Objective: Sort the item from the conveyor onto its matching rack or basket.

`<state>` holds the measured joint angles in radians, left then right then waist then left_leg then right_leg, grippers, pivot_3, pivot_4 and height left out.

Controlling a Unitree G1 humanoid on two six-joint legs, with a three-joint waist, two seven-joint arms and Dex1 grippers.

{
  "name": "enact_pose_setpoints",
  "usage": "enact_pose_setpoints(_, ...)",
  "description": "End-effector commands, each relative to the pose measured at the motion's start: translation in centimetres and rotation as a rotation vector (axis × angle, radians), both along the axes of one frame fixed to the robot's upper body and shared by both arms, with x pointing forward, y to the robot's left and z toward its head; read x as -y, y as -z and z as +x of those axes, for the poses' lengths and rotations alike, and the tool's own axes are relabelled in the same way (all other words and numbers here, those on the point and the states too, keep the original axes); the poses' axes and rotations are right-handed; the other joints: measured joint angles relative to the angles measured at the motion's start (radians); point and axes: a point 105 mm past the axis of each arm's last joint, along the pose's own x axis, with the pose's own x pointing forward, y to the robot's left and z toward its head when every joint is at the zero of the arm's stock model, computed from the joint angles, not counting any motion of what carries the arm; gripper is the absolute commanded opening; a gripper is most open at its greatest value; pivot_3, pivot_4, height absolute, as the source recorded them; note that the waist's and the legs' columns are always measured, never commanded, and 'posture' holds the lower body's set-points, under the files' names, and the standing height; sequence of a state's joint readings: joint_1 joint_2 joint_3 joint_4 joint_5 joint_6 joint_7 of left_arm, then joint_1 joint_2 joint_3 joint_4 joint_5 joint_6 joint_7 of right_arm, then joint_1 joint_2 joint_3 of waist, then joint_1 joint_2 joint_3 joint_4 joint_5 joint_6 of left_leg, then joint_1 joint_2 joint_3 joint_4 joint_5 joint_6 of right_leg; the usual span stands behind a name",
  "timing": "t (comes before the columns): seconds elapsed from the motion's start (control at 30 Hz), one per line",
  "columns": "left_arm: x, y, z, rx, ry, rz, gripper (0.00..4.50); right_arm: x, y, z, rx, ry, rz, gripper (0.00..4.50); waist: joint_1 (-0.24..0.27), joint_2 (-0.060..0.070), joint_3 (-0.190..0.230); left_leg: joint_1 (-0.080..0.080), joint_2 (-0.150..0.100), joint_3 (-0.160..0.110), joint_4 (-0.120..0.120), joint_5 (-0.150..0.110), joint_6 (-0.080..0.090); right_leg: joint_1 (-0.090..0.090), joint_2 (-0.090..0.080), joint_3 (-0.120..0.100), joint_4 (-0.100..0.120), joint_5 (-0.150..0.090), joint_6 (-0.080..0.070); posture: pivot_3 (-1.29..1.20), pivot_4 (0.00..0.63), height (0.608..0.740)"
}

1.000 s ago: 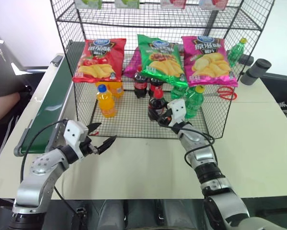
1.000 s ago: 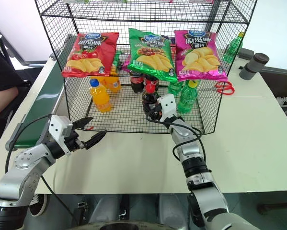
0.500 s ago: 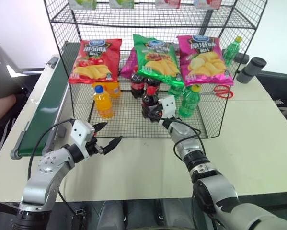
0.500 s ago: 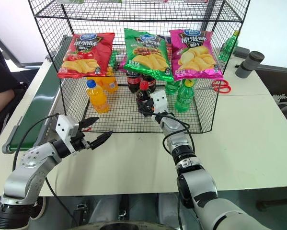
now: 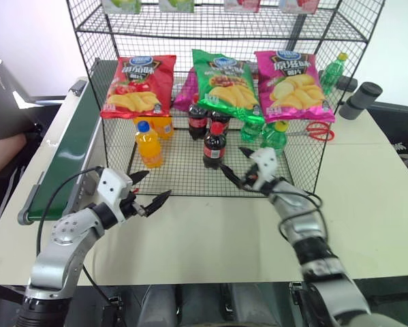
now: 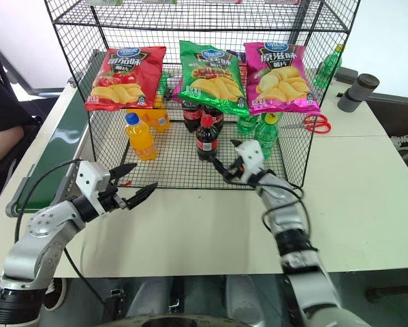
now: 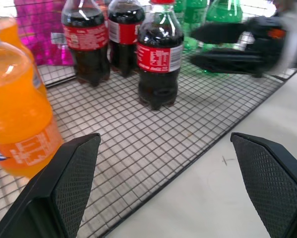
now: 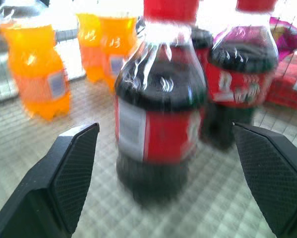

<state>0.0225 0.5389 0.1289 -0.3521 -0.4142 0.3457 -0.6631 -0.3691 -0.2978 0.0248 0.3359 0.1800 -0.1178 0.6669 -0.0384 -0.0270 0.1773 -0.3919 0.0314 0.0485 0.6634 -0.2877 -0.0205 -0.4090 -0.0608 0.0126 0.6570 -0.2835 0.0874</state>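
Observation:
The cola bottle (image 5: 214, 146) with its red cap and label stands upright on the bottom tier of the black wire rack (image 5: 183, 178), just in front of two other cola bottles (image 5: 198, 121). My right gripper (image 5: 234, 167) is open, a short way in front of and right of the bottle, touching nothing. In the right wrist view the cola bottle (image 8: 160, 114) stands apart from the fingers. My left gripper (image 5: 151, 189) hovers open and empty over the table before the rack's front edge, near the green conveyor (image 5: 64, 146). In the left wrist view the cola bottle (image 7: 159, 54) stands free.
Orange drink bottles (image 5: 149, 144) stand at the left of the tier, green bottles (image 5: 274, 136) at the right. Chip bags (image 5: 139, 85) hang above them. Red scissors (image 5: 321, 131) and a grey cylinder (image 5: 364, 100) lie beyond the rack. A person's arm (image 5: 3, 153) is beside the conveyor.
My right gripper has opened, let go of the cola bottle and drawn back to the right. The bottle now stands alone on the rack. The left gripper has stayed in place.

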Motion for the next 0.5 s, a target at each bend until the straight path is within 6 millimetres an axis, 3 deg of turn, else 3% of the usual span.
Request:
enact_pose_setpoints(0.03,-1.3,-0.9,0.2,0.039,-0.035,0.015,4.50,2.0,-3.0,-2.3,0.057,-0.059,0.013,4.42,-0.004,0.001,0.000,0.000,0.000,0.000,0.000,0.000,0.000,0.000,0.000,0.000,0.000,0.000,0.000,0.00,0.150,0.740)
enact_pose_setpoints(0.2,-2.7,-1.1,0.2,0.030,-0.058,0.032,4.50,6.9,-5.2,-5.7,0.024,-0.051,-0.022,4.42,-0.001,0.002,0.000,0.001,0.000,0.000,0.000,0.000,0.000,0.001,0.001,0.000,0.000,0.000,0.000,0.00,0.150,0.740)
enact_pose_setpoints(0.4,-3.4,-0.9,-0.2,-0.001,-0.037,0.055,4.50,9.9,-5.8,-7.6,-0.047,-0.027,-0.088,4.42,0.001,0.001,0.000,0.002,0.000,0.000,0.000,0.000,0.000,0.002,0.001,0.000,0.000,0.000,0.000,0.00,0.150,0.740)
enact_pose_setpoints(0.5,-3.5,-0.9,-0.4,-0.002,-0.019,0.058,4.50,10.3,-5.7,-7.6,-0.060,-0.010,-0.097,4.42,0.003,0.001,0.000,0.002,0.000,0.000,0.000,0.000,0.000,0.002,0.001,0.000,-0.001,0.000,0.000,0.00,0.150,0.740)
